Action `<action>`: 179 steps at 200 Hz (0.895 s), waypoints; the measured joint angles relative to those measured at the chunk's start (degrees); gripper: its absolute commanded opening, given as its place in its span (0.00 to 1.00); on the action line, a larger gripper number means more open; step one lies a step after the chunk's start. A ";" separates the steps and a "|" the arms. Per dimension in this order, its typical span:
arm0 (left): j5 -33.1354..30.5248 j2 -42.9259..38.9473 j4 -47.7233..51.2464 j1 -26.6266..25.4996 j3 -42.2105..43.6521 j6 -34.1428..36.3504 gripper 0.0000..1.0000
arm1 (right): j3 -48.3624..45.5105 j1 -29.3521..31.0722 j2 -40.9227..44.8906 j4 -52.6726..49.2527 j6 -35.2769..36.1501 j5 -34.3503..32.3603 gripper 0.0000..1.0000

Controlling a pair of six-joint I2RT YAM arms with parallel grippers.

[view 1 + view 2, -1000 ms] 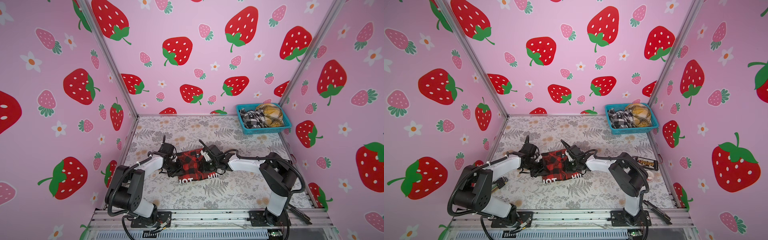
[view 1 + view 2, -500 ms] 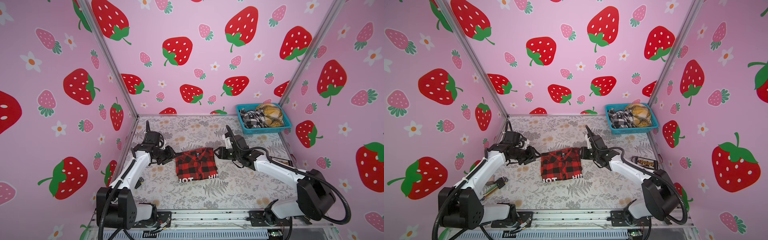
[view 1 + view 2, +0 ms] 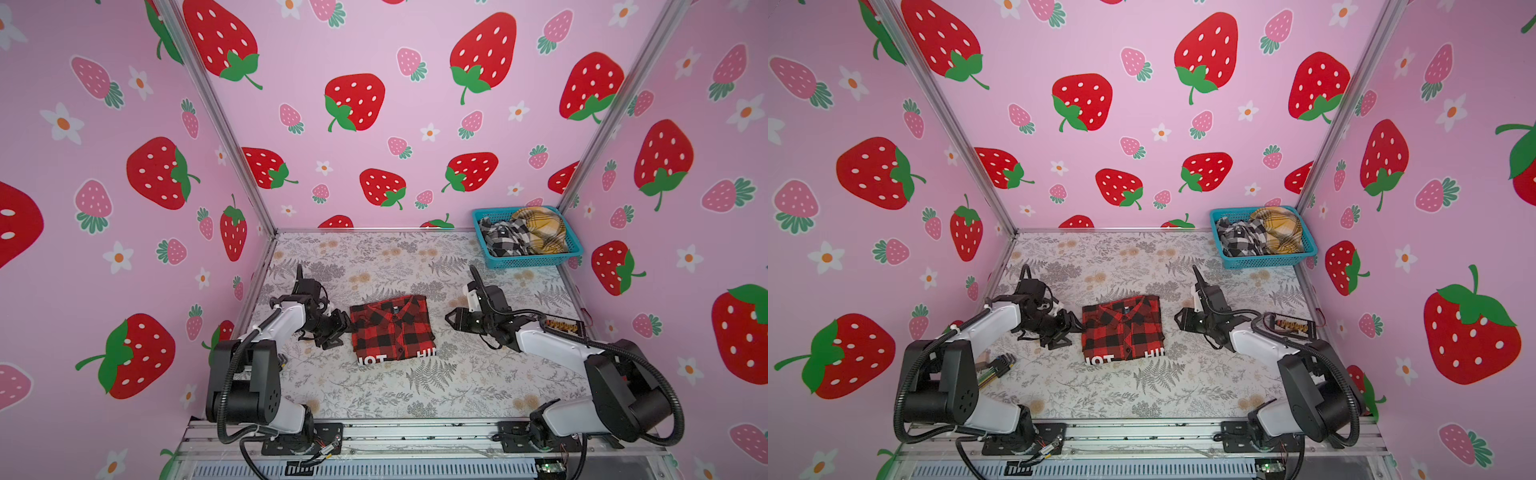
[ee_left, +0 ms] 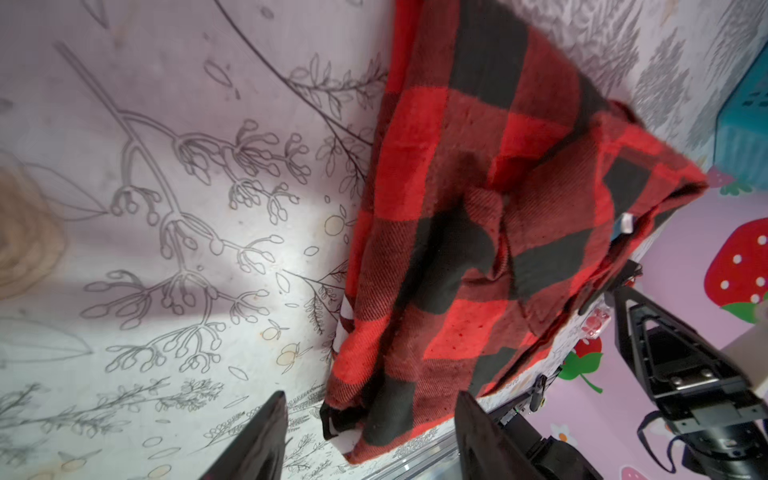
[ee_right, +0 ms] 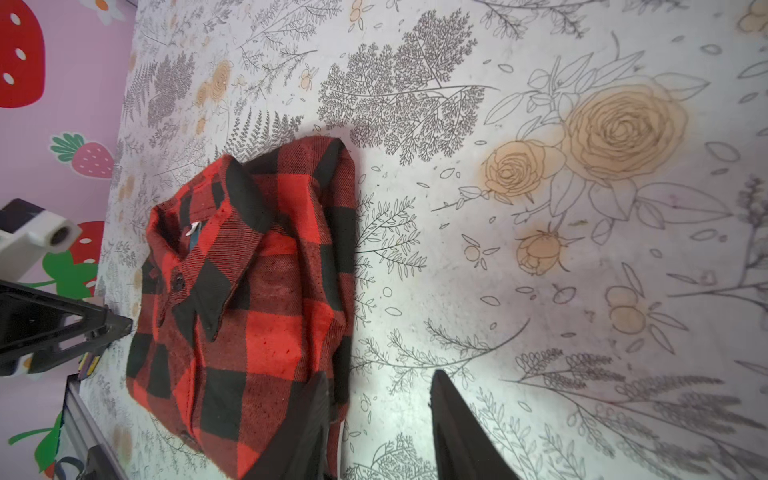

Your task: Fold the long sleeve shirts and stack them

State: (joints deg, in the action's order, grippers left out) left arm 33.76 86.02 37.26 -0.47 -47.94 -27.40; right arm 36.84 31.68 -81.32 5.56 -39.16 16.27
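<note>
A second ago both claws were bunched over the middle of the red-and-black shirt (image 3: 390, 328). Now they have drawn off it to either side. The left claw (image 3: 338, 332) sits low, just beside the shirt's left edge, jaws spread and holding nothing. The right claw (image 3: 451, 320) hangs off the shirt's right edge, clear of it, jaws likewise parted and empty. The shirt itself lies folded on the table (image 3: 374, 390), collar away from the arm bases and white letters along its near edge.

There are three shirts: the red one, plus a black-and-white plaid (image 3: 503, 239) and a mustard plaid (image 3: 540, 232). Both of those lie crumpled in the one teal basket (image 3: 528, 262), well behind the red shirt and to its right. There are two claws.
</note>
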 measured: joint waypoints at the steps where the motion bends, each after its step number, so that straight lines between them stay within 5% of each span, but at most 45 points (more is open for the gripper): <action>1: 0.02 0.07 -0.13 0.00 0.04 -0.07 0.69 | -0.02 -0.04 0.00 0.07 0.00 0.07 0.43; 91: 2.75 2.80 -9.33 0.00 1.66 -3.34 0.68 | -4.24 -3.34 -0.35 5.25 -0.22 5.49 0.48; 179: 2.67 7.37 -12.46 -1.79 1.68 -5.77 0.54 | -4.44 -4.13 -0.44 7.30 -0.26 7.74 0.49</action>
State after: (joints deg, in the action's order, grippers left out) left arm 36.42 93.38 24.80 -2.26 -46.26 -33.17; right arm 32.40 27.55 -81.76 12.86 -39.42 24.01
